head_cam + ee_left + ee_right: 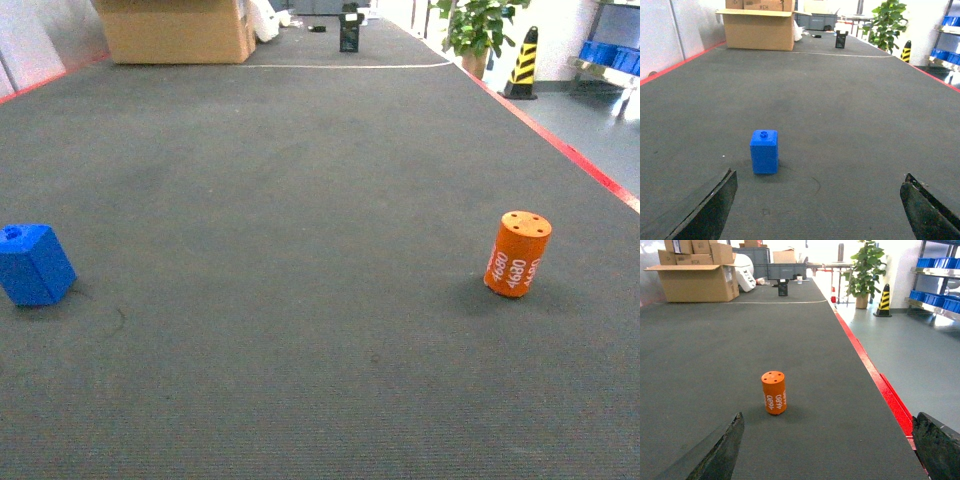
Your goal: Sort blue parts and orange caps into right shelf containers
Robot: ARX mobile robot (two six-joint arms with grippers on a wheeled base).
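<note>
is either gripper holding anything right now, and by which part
Nothing is held. The left gripper is open, with the blue block on the table ahead of it. The right gripper is open too, and the orange cap stands untouched ahead.

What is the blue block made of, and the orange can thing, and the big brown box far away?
The blue block looks like solid plastic: smooth faces, even bright colour, slight sheen. The orange cap also seems plastic or painted, matte, with white printed numbers and small holes on top; metal underneath can't be ruled out. The brown box looks like cardboard: dull tan, folded flaps.
</note>
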